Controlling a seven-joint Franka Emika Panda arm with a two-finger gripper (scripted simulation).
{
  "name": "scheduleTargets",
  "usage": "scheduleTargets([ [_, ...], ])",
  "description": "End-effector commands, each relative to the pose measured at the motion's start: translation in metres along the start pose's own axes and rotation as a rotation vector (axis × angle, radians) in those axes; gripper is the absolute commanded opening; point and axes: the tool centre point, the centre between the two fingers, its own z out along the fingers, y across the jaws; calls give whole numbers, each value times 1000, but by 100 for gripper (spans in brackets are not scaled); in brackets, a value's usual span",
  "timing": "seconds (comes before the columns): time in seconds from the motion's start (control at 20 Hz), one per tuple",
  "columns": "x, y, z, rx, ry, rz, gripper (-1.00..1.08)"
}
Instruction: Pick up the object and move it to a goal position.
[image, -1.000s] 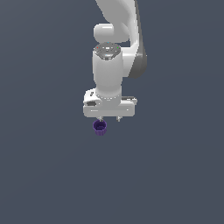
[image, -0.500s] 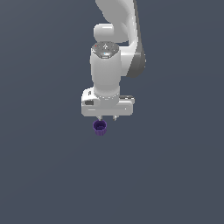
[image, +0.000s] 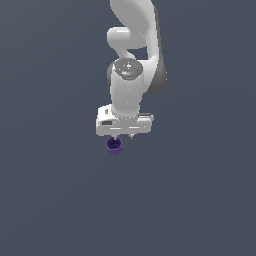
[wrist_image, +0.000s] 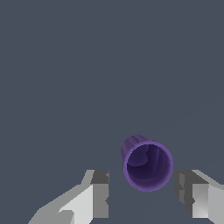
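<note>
The object, a small purple cup (image: 114, 146), stands on the grey floor with its hollow top facing up. My gripper (image: 124, 136) hangs just above it, a little toward the exterior view's right. In the wrist view the cup (wrist_image: 147, 165) lies between the two fingers (wrist_image: 100, 192), nearer one than the other, with a gap on each side. The gripper (wrist_image: 143, 175) is open and holds nothing. A fingertip hides only a small part of the cup's far rim in the exterior view.
A flat, uniform dark grey floor (image: 60, 200) surrounds the cup. The white arm (image: 132, 75) rises above the gripper toward the top of the exterior view. No other object shows.
The wrist has tilted slightly, keeping the gripper at about the same height over the cup. The cup has not moved.
</note>
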Motion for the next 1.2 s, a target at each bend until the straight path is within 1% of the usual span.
scheduleTargets([
  [0.0, -6, -1, 12, -26, -33, -51, 28],
  [0.35, -29, -3, 49, -118, -155, -237, 28],
  [0.6, -40, -3, 67, -164, -218, -330, 28],
  [0.85, -46, -2, 75, -187, -251, -380, 28],
  [1.15, -47, -2, 78, -188, -253, -382, 28],
])
